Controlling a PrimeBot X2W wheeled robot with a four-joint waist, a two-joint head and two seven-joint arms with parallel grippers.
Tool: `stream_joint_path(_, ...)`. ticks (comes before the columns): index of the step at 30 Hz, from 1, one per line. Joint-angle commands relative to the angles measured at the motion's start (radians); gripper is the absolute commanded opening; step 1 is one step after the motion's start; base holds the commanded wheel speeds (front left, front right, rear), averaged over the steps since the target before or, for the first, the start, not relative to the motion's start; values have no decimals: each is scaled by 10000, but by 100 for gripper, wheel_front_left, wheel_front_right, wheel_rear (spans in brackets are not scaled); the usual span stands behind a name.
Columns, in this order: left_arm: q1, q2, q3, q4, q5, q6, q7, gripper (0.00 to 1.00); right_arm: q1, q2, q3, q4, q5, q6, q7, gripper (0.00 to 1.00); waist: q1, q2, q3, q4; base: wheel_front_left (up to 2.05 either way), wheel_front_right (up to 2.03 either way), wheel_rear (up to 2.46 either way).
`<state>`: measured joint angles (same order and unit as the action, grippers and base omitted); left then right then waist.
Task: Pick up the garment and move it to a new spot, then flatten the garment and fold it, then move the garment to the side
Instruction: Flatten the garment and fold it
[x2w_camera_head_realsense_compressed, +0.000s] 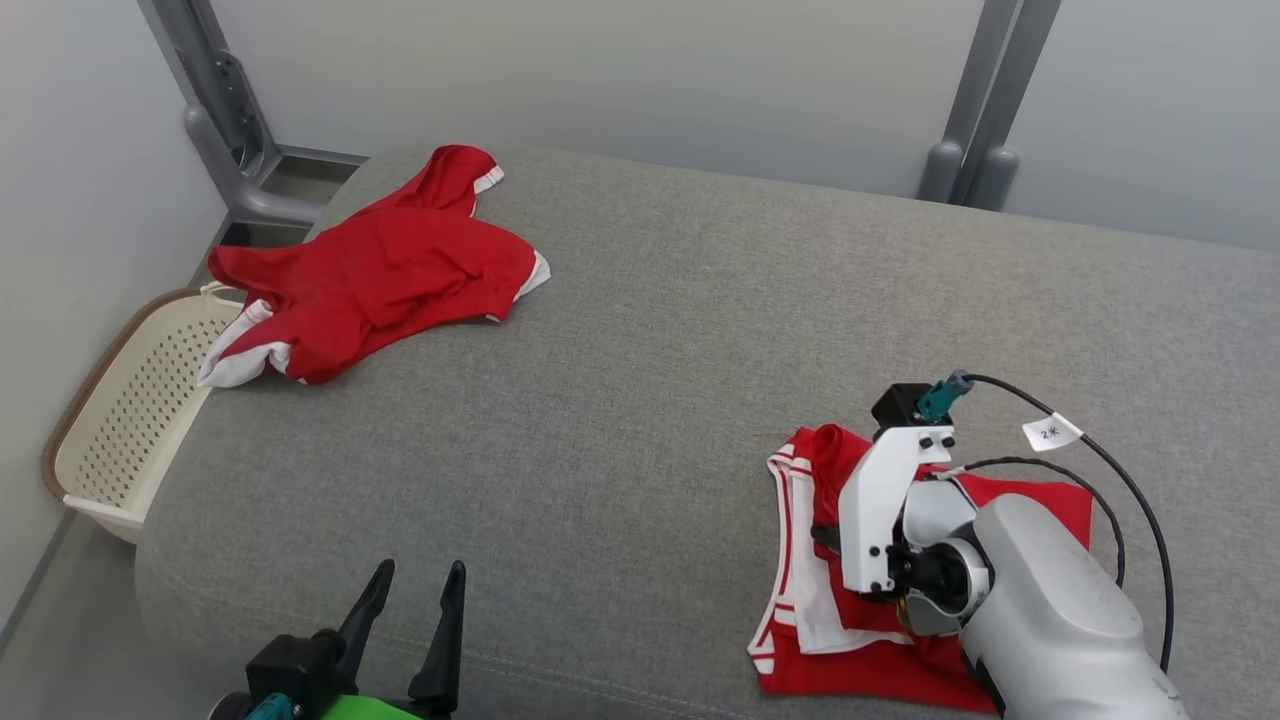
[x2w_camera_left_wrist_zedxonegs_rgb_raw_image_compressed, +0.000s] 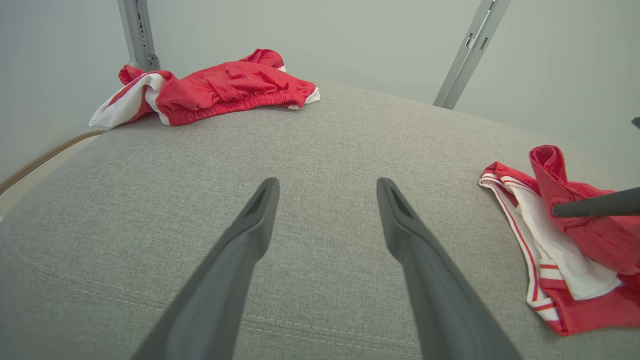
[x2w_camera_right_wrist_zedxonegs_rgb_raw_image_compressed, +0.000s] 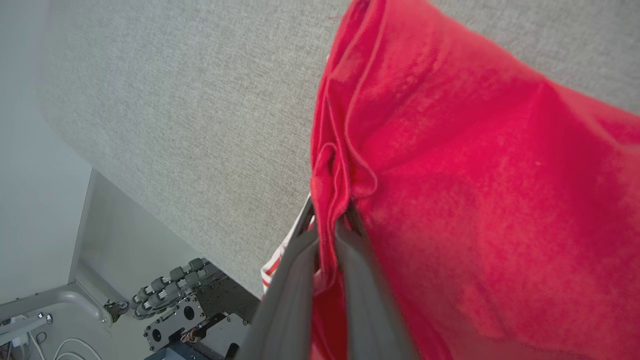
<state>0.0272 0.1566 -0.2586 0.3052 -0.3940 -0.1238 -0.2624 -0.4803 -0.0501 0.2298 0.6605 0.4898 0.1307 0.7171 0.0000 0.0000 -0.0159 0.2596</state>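
Fabric slip is the risk. The right gripper (x2w_camera_right_wrist_zedxonegs_rgb_raw_image_compressed: 327, 220) is clamped on only a thin raised ridge of the folded red garment (x2w_camera_head_realsense_compressed: 850, 670), which lies near the grey cushion's (x2w_camera_head_realsense_compressed: 650, 350) front edge, toward its right end. Pulled by that one layer, the fold would likely open or tug free. The left gripper (x2w_camera_left_wrist_zedxonegs_rgb_raw_image_compressed: 327, 184) hovers spread and empty over the front edge.

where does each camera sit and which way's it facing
head view: on the head, looking down at the grey cushion; left gripper, right forearm show.
left wrist view: left wrist, along its open fingers toward the crumpled garment.
right wrist view: right wrist, down its fingers shut on the folded garment.
shared: head and left wrist views show both garments.
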Motion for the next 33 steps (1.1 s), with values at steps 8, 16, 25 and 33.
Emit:
stream_joint_path(8,-134,-51,63,37,-62,-39,-35,100,-487,-10,660,578,613,-1,-567,100,0,0,125,48,0,0,0)
stream_joint_path(16,69,-38,182,42,-32,-33,-35,100,-789,-25,628,439,1130,-1,-1394,100,0,0,-79,-318,0,0,0)
stream_joint_path(25,294,-85,191,-37,37,-6,-34,100,-63,-458,-1382,-213,-569,-1,-1504,100,0,0,-387,-887,0,0,0)
stream_joint_path(33,434,-172,243,-115,61,25,-34,100,1423,-651,-3465,-2267,-1746,-1,-727,100,0,0,-423,-1309,0,0,0)
